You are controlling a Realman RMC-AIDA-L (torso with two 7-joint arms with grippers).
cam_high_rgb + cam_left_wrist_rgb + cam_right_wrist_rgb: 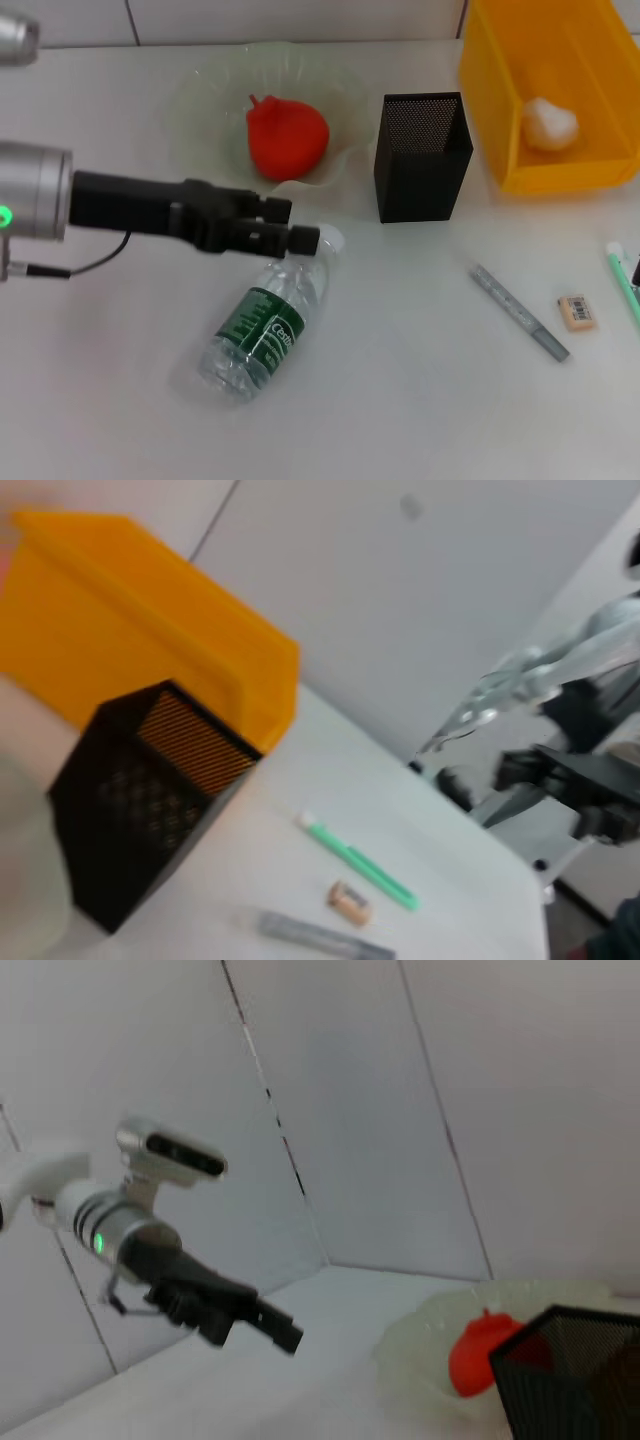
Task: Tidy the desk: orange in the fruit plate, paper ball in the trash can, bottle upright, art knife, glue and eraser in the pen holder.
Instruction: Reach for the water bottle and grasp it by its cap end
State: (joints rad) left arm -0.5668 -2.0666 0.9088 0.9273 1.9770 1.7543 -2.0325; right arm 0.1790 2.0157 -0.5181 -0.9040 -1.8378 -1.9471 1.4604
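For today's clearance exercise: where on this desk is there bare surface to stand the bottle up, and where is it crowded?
Bare: the near stretch between bottle and art knife; also the near-left corner. Crowded: the far edge with fruit plate, pen holder, yellow bin; left gripper hovers at the bottle's cap.

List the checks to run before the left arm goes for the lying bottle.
1. Bottle on its side, cap toward the pen holder: ok.
2. Left gripper at the cap end: ok.
3. Jaws around the bottle: cannot tell.
4. Orange in fruit plate: ok.
5. Paper ball in trash can: ok.
6. Art knife, eraser in holder: not ok.
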